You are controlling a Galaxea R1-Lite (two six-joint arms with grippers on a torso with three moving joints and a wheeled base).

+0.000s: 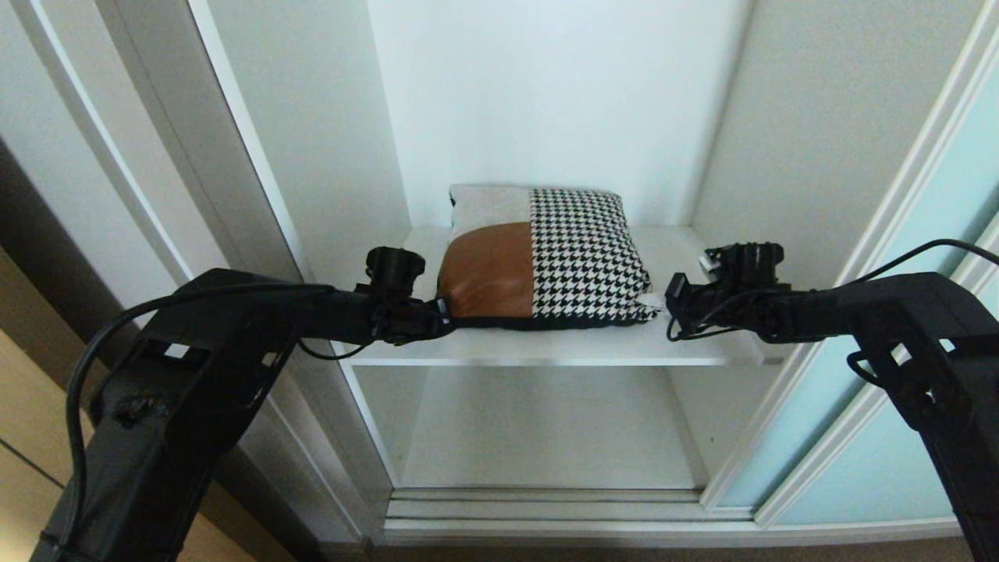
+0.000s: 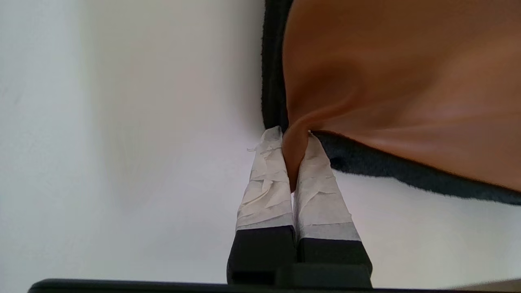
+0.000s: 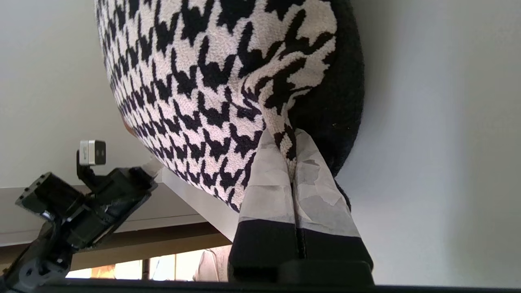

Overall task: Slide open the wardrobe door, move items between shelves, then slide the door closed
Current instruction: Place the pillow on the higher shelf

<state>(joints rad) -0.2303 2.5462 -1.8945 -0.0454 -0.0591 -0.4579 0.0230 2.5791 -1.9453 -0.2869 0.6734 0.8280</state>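
Observation:
A cushion (image 1: 546, 257), part houndstooth, part rust-brown and part beige, lies on the white shelf (image 1: 546, 351) inside the open wardrobe. My left gripper (image 1: 443, 311) is shut on its near left corner; in the left wrist view the taped fingers (image 2: 268, 179) pinch a fold of the brown patch (image 2: 407, 73). At the near right corner my right gripper (image 1: 659, 300) is shut too, its taped fingers (image 3: 268, 183) clamping houndstooth fabric (image 3: 195, 81). The sliding wardrobe door (image 1: 897, 367), frosted aqua glass in a pale frame, stands pushed aside on the right.
Below the shelf lies a lower white shelf (image 1: 538, 429) with nothing on it. White side walls (image 1: 312, 156) close in the compartment on both sides. The door track (image 1: 546, 507) runs along the bottom front. A brown floor strip (image 1: 23, 406) shows along the bottom edge.

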